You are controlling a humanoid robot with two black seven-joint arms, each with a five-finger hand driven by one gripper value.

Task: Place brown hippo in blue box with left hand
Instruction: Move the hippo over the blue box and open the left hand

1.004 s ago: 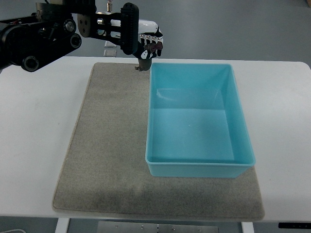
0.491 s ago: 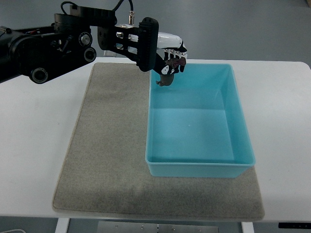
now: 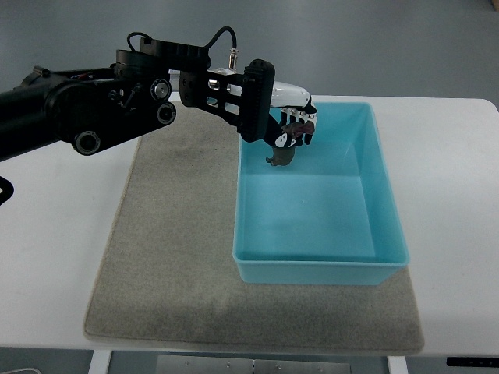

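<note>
My left hand (image 3: 292, 132) reaches in from the left edge on a long black arm and hangs over the far left part of the blue box (image 3: 390, 234). Its fingers are curled shut on the small brown hippo (image 3: 281, 154), which dangles below them above the box's floor. The box is an open light-blue bin resting on a grey mat (image 3: 179, 234), and nothing else shows inside it. The right arm is out of view.
The grey mat lies on a white table (image 3: 54, 257) and reaches past the box on its left and near sides. Grey floor shows beyond the table's far edge.
The left hand has carried the hippo rightward and toward me, from beside the box's far left corner to a spot over the box's interior, and slightly lower.
</note>
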